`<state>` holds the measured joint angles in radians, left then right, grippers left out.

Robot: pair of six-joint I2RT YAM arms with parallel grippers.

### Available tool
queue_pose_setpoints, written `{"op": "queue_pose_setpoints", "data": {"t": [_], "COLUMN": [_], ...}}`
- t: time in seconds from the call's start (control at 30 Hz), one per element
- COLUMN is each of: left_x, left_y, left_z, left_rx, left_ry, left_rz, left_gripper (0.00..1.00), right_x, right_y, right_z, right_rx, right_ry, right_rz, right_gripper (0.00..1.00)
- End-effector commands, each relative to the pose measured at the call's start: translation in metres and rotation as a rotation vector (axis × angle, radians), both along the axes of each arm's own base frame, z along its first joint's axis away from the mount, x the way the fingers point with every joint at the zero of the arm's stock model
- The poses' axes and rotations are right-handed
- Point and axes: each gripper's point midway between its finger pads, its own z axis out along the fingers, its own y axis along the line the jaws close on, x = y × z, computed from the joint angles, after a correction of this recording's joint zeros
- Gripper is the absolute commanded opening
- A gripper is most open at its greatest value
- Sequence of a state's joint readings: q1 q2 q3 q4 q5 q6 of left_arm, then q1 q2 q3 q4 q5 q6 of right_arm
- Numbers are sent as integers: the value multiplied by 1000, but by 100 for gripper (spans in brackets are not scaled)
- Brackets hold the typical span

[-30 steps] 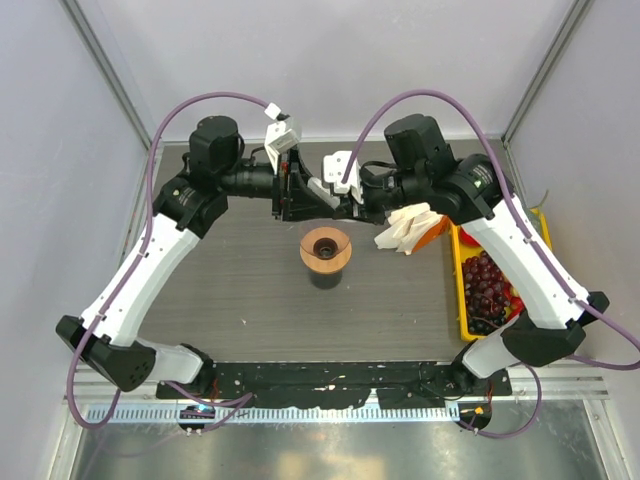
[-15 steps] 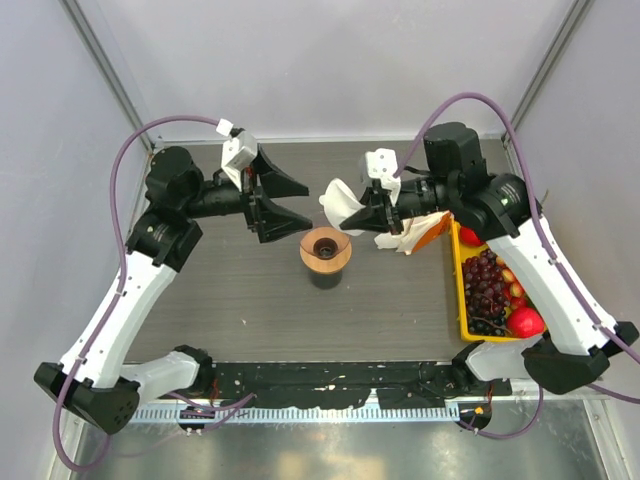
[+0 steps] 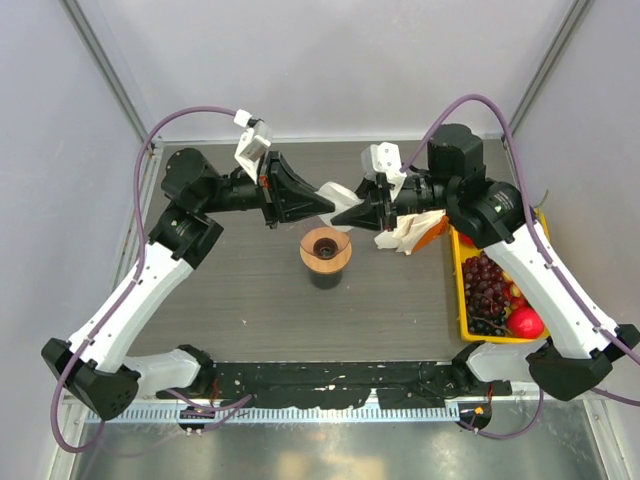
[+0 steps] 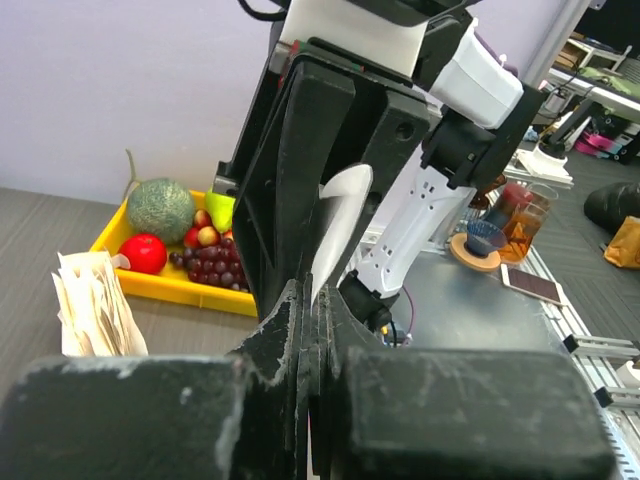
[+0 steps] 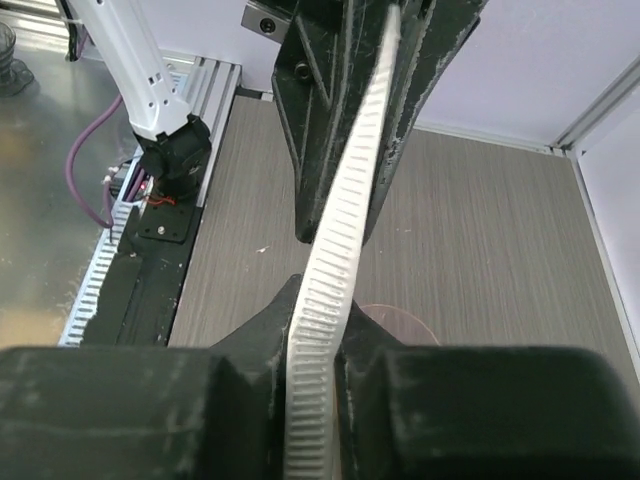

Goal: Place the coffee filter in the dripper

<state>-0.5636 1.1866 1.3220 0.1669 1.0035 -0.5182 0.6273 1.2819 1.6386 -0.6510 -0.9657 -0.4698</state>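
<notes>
The coffee filter point(image 3: 336, 192) is a thin white paper cone held in the air between my two grippers, just behind and above the dripper point(image 3: 325, 248). My left gripper point(image 3: 320, 203) is shut on one edge of it; in the left wrist view point(image 4: 312, 295) the white paper point(image 4: 337, 225) rises out of the closed jaws. My right gripper point(image 3: 343, 214) is opening around the filter's ribbed seam point(image 5: 335, 260), seen between the jaws in the right wrist view point(image 5: 322, 305). The dripper stands on the table with its tan wooden collar and dark centre; its rim point(image 5: 402, 318) peeks out below my right gripper.
A ruffled bunch of white filters point(image 3: 408, 232) lies right of the dripper, also in the left wrist view point(image 4: 95, 305). A yellow tray point(image 3: 458, 285) with grapes, red fruit and a green melon sits along the right edge. Grey walls enclose the table.
My left gripper, open and apart half a second ago, has swung right to meet the right gripper and shut on the filter. The right gripper has shifted slightly left.
</notes>
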Motion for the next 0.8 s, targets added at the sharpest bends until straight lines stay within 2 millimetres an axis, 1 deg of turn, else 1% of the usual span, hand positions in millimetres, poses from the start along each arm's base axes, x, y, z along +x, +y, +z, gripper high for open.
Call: {"op": "queue_pose_setpoints", "data": {"t": [0.0, 0.03, 0.07, 0.13, 0.17, 0.2, 0.23, 0.27, 0.3, 0.33, 0.37, 0.43, 0.47, 0.5, 0.53, 0.57, 0.6, 0.63, 0.67, 0.7, 0.73, 0.77], "left_x": [-10, -6, -2, 8, 13, 18, 22, 24, 25, 27, 25, 24, 25, 24, 24, 23, 21, 16, 10, 3, -3, -10], "left_y": [4, 5, 6, 8, 9, 9, 9, 8, 7, 6, 4, 0, -2, -2, -2, -2, 0, 3, 8, 13, 20, 29], "left_z": [9, 2, -8, -19, -21, -22, -24, -23, -22, -23, -22, -23, -25, -26, -27, -29, -32, -35, -38, -40, -37, -32], "left_rx": [7, 33, 70, 135, 158, 175, 188, 194, 199, 207, 211, 235, 251, 266, 274, 285, 299, 313, 319, 311, 289, 255], "left_ry": [-61, -68, -61, -73, -63, -57, -50, -53, -53, -50, -54, -62, -65, -64, -60, -65, -76, -91, -114, -116, -128, -149], "left_rz": [-13, 14, 51, 114, 147, 176, 192, 203, 220, 230, 222, 219, 220, 221, 223, 220, 208, 185, 152, 119, 91, 70], "left_gripper": [0, 0, 0, 0, 0, 0, 0, 0, 0, 0, 0, 0, 0, 0, 0, 0, 0, 0, 9, 27, 45, 56], "right_x": [4, 5, 9, 18, 22, 22, 29, 29, 34, 31, 35, 34, 32, 32, 32, 31, 31, 31, 31, 28, 27, 23], "right_y": [-10, -13, -19, -28, -27, -32, -29, -31, -26, -25, -23, -20, -19, -17, -18, -19, -20, -21, -24, -24, -29, -29], "right_z": [18, 19, 19, 20, 15, 19, 14, 18, 14, 14, 9, 3, 0, -1, -4, -6, -8, -10, -9, -12, -10, -14], "right_rx": [23, 14, -18, -68, -96, -119, -146, -161, -185, -200, -224, -253, -266, -273, -284, -300, -309, -320, -321, -320, -312, -306], "right_ry": [-102, -122, -160, -197, -193, -208, -203, -215, -221, -243, -247, -267, -277, -281, -277, -279, -283, -288, -298, -303, -310, -307], "right_rz": [-81, -101, -136, -187, -191, -203, -212, -223, -229, -217, -223, -201, -184, -174, -168, -158, -154, -149, -150, -124, -128, -95], "right_gripper": [43, 51, 56, 66, 69, 71, 72, 72, 73, 72, 70, 61, 50, 45, 29, 20, 5, 5, 5, 5, 5, 5]}}
